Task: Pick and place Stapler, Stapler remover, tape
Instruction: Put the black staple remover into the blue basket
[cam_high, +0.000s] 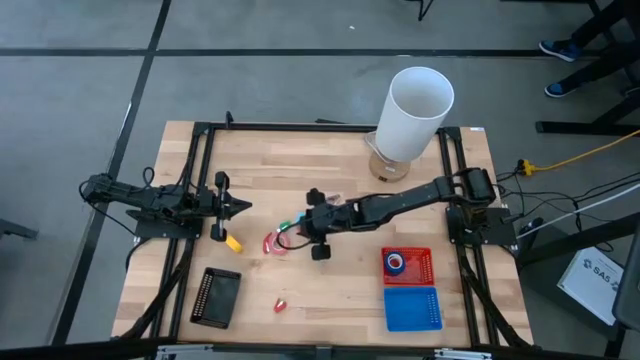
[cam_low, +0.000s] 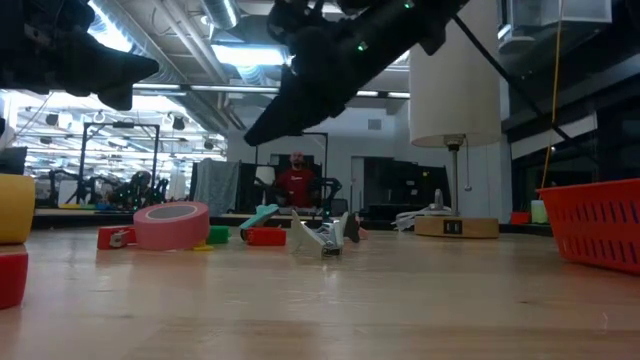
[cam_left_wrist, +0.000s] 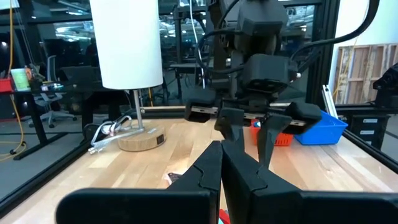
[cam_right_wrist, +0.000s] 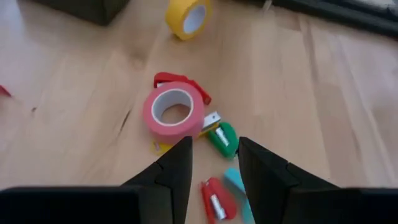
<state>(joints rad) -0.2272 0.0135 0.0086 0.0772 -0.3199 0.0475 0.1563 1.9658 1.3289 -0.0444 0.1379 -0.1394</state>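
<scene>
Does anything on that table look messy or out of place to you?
Mostly the pink tape roll: it lies flat in a jumble of small red, green and teal items, overlapping some of them. A yellow tape roll lies apart. The blue roll already sits in the red basket.

Wooden table (cam_high: 330, 300): pink tape (cam_high: 274, 243), yellow tape (cam_high: 233, 242), 3 baskets.

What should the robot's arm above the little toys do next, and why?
Probably lower the right end effector a little: its fingers stand open and empty above the small red stapler remover, beside the pink tape roll, not yet touching anything.
</scene>
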